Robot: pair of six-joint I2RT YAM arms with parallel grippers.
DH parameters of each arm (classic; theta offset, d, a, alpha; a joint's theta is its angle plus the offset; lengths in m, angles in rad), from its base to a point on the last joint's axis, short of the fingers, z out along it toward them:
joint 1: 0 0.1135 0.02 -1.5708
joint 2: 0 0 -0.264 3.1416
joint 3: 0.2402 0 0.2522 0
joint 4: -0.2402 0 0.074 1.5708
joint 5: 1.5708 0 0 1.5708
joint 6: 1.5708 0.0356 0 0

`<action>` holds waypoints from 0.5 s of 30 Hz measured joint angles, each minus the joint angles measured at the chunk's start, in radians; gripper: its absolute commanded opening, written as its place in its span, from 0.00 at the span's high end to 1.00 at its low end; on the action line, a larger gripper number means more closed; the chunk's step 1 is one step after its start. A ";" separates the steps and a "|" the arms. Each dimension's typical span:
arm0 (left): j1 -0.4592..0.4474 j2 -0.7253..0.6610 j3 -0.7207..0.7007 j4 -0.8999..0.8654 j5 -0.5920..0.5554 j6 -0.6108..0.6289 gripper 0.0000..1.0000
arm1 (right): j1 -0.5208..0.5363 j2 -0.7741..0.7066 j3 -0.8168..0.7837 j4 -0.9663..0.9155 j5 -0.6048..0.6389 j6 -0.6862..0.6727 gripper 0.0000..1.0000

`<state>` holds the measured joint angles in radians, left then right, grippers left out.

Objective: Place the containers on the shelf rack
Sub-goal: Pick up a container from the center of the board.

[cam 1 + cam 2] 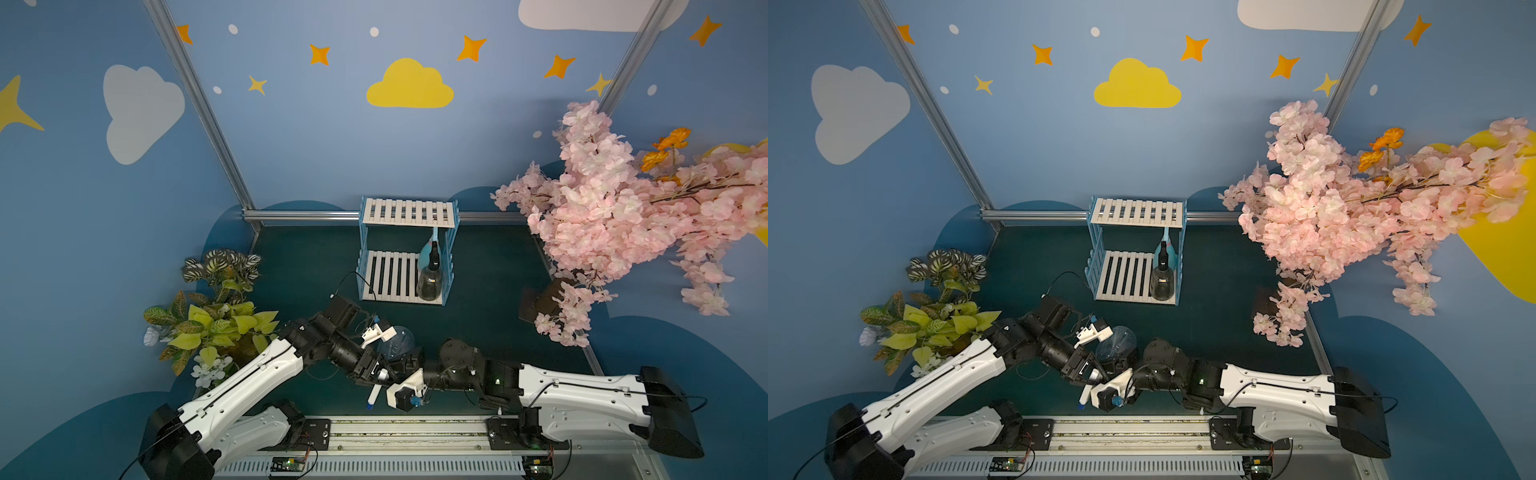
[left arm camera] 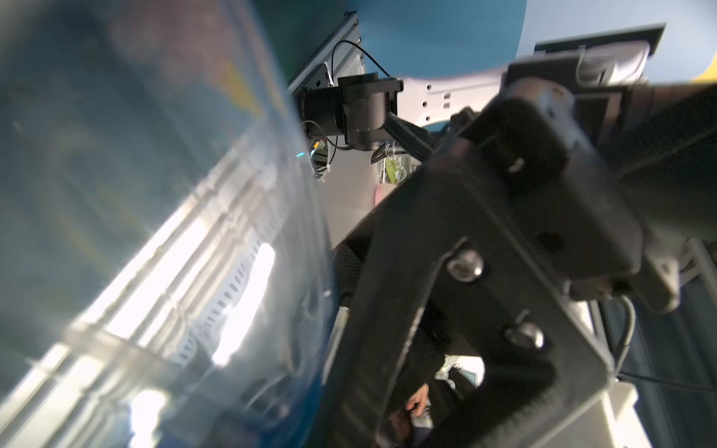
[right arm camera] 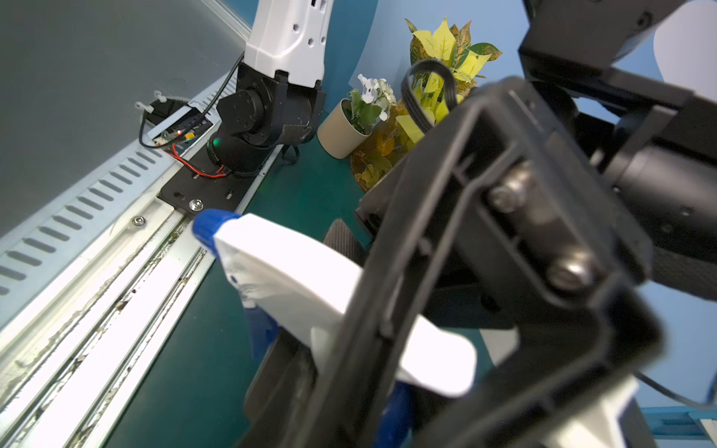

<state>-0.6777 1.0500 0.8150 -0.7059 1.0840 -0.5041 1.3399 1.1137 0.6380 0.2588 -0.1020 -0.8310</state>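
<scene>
The clear spray bottle [image 1: 400, 341] hangs tilted above the front of the surface [image 1: 498, 291], its body toward the shelf rack [image 1: 409, 212] and its white trigger head with the blue nozzle toward the front rail [image 1: 415, 432]. The right end effector [image 3: 310, 341] appears clamped around the neck under the trigger head. The left end effector [image 1: 384, 372] sits right against the bottle's body, but whether it grips or stands free cannot be told.

The main risk is a slip. The cone is smooth, and with a hold at the neck alone the wide body could swing or twist out. The two end effectors are crowded together, so either one pulling away could knock the other or the bottle. At the rack, the dark bottle [image 1: 430, 282] and the light-blue bottle [image 1: 428, 253] already stand at the right end of the lower shelf. A careless entry could topple them, or catch the trigger on the top shelf.

The surface is a dark green mat. Leafy artificial plants [image 1: 216, 324] stand at its left and a pink blossom branch [image 1: 602, 216] hangs over its right. The walls are blue, painted with clouds and stars.
</scene>
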 measured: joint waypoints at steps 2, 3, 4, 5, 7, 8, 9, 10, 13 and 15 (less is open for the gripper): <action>-0.003 -0.003 0.000 0.019 -0.001 -0.006 0.00 | 0.003 0.000 -0.014 0.005 0.029 0.004 0.82; -0.002 -0.007 0.000 0.027 -0.006 -0.003 0.00 | 0.003 -0.002 -0.022 0.006 0.045 0.011 0.82; 0.000 -0.013 -0.003 0.034 -0.014 0.000 0.00 | 0.003 -0.006 -0.027 0.008 0.057 0.018 0.82; 0.004 -0.021 -0.006 0.039 -0.021 0.002 0.00 | 0.004 -0.012 -0.031 0.008 0.068 0.027 0.82; 0.016 -0.042 -0.012 0.044 -0.036 0.009 0.00 | 0.004 -0.029 -0.043 0.007 0.095 0.046 0.82; 0.025 -0.055 -0.013 0.044 -0.045 0.013 0.00 | 0.004 -0.037 -0.049 0.006 0.108 0.055 0.83; 0.034 -0.067 -0.013 0.042 -0.053 0.021 0.00 | 0.004 -0.046 -0.054 0.004 0.125 0.069 0.83; 0.045 -0.080 -0.013 0.039 -0.064 0.032 0.00 | 0.003 -0.055 -0.059 0.000 0.141 0.080 0.83; 0.084 -0.117 -0.013 0.005 -0.107 0.071 0.00 | 0.000 -0.093 -0.079 -0.003 0.190 0.108 0.83; 0.106 -0.143 -0.012 -0.018 -0.150 0.098 0.00 | -0.006 -0.119 -0.090 -0.004 0.219 0.126 0.83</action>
<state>-0.5713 0.9073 0.8028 -0.7235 0.9344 -0.4065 1.3338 0.9951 0.5484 0.2550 0.1169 -0.7048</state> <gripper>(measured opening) 0.997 0.355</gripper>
